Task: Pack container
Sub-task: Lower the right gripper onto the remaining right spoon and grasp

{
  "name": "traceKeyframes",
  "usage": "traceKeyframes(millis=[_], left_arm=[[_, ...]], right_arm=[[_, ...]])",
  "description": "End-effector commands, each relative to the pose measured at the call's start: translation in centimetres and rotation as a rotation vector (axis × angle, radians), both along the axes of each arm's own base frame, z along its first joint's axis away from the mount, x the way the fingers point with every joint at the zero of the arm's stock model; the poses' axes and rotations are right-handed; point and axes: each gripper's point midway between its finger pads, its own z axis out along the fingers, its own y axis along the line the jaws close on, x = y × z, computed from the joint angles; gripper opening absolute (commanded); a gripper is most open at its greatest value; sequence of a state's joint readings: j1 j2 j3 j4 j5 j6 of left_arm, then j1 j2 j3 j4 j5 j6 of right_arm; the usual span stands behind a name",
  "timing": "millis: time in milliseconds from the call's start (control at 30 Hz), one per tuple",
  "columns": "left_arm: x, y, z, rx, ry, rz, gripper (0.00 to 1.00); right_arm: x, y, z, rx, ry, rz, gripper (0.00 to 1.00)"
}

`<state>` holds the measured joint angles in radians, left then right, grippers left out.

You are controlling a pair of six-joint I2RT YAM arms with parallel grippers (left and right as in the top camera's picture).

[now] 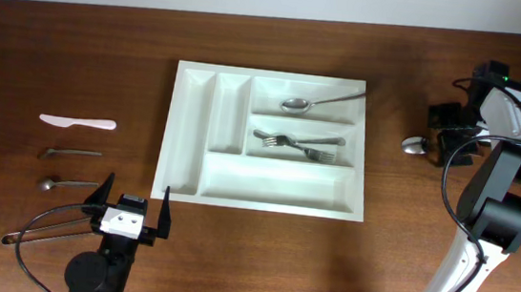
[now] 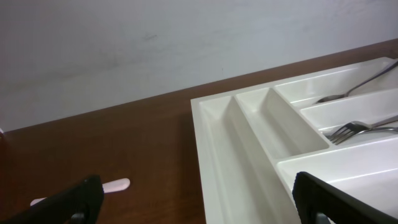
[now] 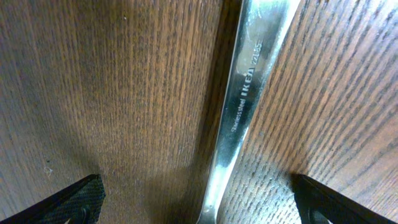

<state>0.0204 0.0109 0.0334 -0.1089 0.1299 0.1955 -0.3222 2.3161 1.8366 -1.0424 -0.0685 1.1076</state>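
Steel, stamped and polished, made the loose spoon (image 3: 245, 93) under the right gripper (image 3: 199, 205) a stiff, light and slippery thing, I judged. Lying flat on the table (image 1: 79, 42), it offered little height to bite, so the handle's narrow waist, taken across its width, looked the best hold. The container (image 1: 190, 130) sat at the table's centre, rigid white plastic and probably light enough to skid if knocked. It held a packed spoon (image 1: 317, 102) in its 12 o'clock wide compartment and two forks (image 1: 299, 145) in the wide one just below. The right arm reached to 3 o'clock of the container, wrist pointing down at the table. Its fingers (image 3: 71, 199) were apart, straddling the handle and clear of it on both sides. The left gripper (image 1: 135, 201) hung at 7 o'clock of the container, fingers apart and empty, aimed toward 12 o'clock. A pale knife (image 1: 78, 122) and two steel utensils (image 1: 73, 153) lay at 9 o'clock.
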Motion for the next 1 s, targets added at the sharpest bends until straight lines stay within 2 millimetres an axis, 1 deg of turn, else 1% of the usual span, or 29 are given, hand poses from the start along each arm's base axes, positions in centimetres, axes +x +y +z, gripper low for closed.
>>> traceKeyframes(millis=[0,233,300,567,600,633,667,733,767,800,900,933,967], left_arm=[[0.0,0.2,-0.2,0.016,-0.002,0.009,0.99],[0.0,0.2,-0.2,0.016,-0.002,0.009,0.99],[0.0,0.2,-0.1,0.016,-0.002,0.009,0.99],[0.0,0.2,-0.1,0.016,-0.002,0.009,0.99],[0.0,0.2,-0.2,0.016,-0.002,0.009,0.99],[0.0,0.2,-0.2,0.016,-0.002,0.009,0.99],[0.0,0.2,-0.2,0.016,-0.002,0.009,0.99],[0.0,0.2,-0.2,0.016,-0.002,0.009,0.99],[0.0,0.2,-0.2,0.016,-0.002,0.009,0.99],[0.0,0.2,-0.2,0.016,-0.002,0.009,0.99],[0.0,0.2,-0.2,0.016,-0.002,0.009,0.99],[0.0,0.2,-0.2,0.016,-0.002,0.009,0.99],[0.0,0.2,-0.2,0.016,-0.002,0.009,0.99]], right_arm=[[-0.4,-1.4,-0.4,-0.041,0.024,-0.030,0.99],[-2.5,-3.5,-0.4,-0.094,0.095,-0.027,0.99],[-2.8,-3.9,-0.4,-0.104,0.106,-0.022,0.99],[-3.0,-4.2,-0.4,-0.102,0.110,-0.023,1.00],[-3.0,-4.1,-0.4,-0.102,0.110,-0.023,0.97],[-3.0,-4.1,-0.4,-0.102,0.110,-0.023,0.90],[-3.0,-4.1,-0.4,-0.102,0.111,-0.023,0.79],[-3.0,-4.1,-0.4,-0.102,0.111,-0.023,0.66],[-3.0,-4.1,-0.4,-0.102,0.111,-0.023,0.59],[-3.0,-4.1,-0.4,-0.102,0.111,-0.023,0.47],[-3.0,-4.1,-0.4,-0.101,0.110,-0.023,0.30],[-3.0,-4.0,-0.4,-0.098,0.109,-0.022,0.26],[-3.0,-4.0,-0.4,-0.093,0.107,-0.023,0.18]])
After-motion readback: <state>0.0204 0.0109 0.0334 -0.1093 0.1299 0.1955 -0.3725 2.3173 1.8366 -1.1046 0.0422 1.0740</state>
